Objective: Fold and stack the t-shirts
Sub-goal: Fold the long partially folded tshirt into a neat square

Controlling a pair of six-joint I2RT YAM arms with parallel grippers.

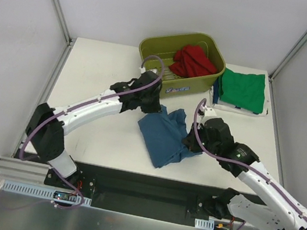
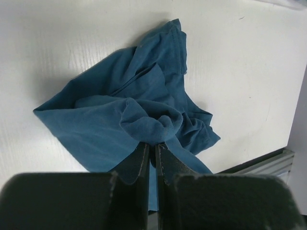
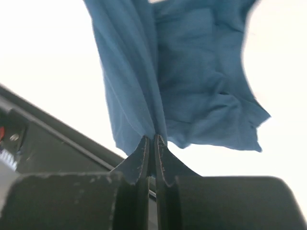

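Note:
The teal-blue t-shirt (image 1: pixel 165 134) is held up crumpled over the white table between my two grippers. My left gripper (image 1: pixel 156 105) is shut on a bunched fold at its far left edge; the left wrist view shows the jaws (image 2: pixel 153 146) pinching the cloth (image 2: pixel 120 115). My right gripper (image 1: pixel 191 140) is shut on its right edge, and the right wrist view shows the cloth (image 3: pixel 192 86) hanging from the jaws (image 3: pixel 153 140). The bright green t-shirt (image 1: pixel 242 90) lies folded at the back right. The red t-shirt (image 1: pixel 194 61) lies crumpled inside the tub.
The olive-green plastic tub (image 1: pixel 153 47) stands at the back middle, just behind my left gripper. A white sheet (image 1: pixel 266 104) lies under the green shirt. The table's front edge and a black rail (image 1: pixel 142 184) run close below the blue shirt.

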